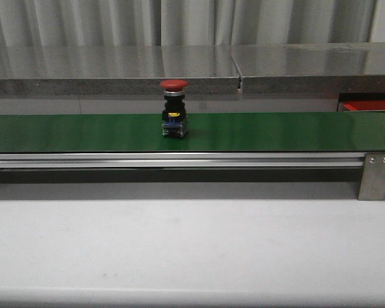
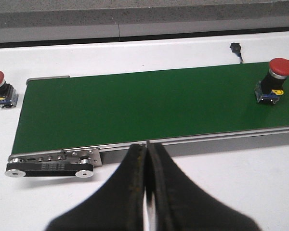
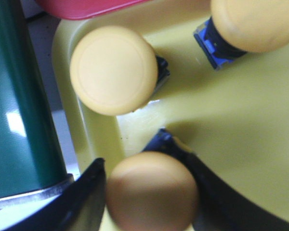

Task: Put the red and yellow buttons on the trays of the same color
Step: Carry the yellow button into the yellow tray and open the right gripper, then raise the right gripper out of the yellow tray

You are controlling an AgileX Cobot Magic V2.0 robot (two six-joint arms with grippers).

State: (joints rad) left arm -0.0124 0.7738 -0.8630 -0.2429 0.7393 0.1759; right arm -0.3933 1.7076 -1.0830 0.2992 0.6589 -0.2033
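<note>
Looks like the drop-off step: the right gripper (image 3: 149,192) is releasing a yellow button (image 3: 151,192) low over the yellow tray (image 3: 241,125), next to two yellow ones already in it, so next it just needs to lift clear. Left gripper (image 2: 147,185) is pressed together and idle near the belt (image 1: 276,131), where an upright red button (image 1: 174,109), mushroom cap on a black body, waits mid-belt.

Right pincer (image 3: 149,192) releases a yellow button (image 3: 151,192) over yellow tray (image 3: 241,125).
</note>
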